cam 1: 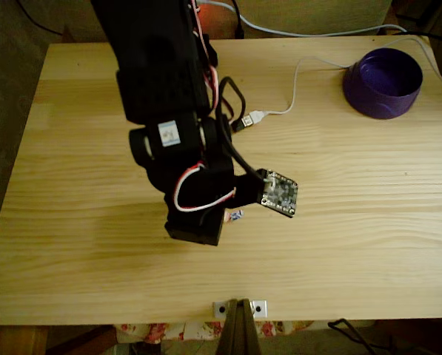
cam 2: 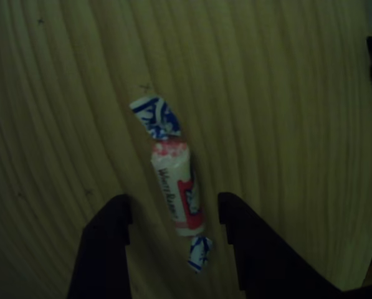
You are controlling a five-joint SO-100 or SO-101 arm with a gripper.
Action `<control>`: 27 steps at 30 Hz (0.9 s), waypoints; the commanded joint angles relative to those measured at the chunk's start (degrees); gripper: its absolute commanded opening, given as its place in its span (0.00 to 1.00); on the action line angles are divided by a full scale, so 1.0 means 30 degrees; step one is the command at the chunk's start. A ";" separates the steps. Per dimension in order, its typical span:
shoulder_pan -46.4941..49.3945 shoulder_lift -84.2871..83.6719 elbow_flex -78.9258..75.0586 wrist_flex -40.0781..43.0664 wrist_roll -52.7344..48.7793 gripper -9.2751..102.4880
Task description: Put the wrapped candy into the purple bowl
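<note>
The wrapped candy (cam 2: 176,187) lies on the wooden table, white with red print and twisted blue-and-white ends. In the other view my gripper (cam 2: 173,208) is open, with a black finger on each side of the candy's lower half; neither finger touches it. In the fixed view the arm covers the middle of the table and just one twisted end of the candy (cam 1: 237,215) peeks out beside the gripper's black body. The purple bowl (cam 1: 383,83) stands empty at the table's far right corner, well away from the arm.
A white USB cable (cam 1: 295,96) runs across the far side of the table toward the bowl. A small circuit board (cam 1: 279,194) hangs on the arm's wrist. A clamp bracket (cam 1: 239,308) sits at the table's near edge. The wood to the left and right is bare.
</note>
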State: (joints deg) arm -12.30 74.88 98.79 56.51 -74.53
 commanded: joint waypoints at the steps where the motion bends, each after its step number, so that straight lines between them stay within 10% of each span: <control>1: 0.0088 0.0146 -0.1406 -0.0234 -0.0234 0.33; 27: 0.0557 0.0498 -0.1260 0.0498 0.2080 0.11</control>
State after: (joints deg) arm -11.07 73.12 98.09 56.69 -71.63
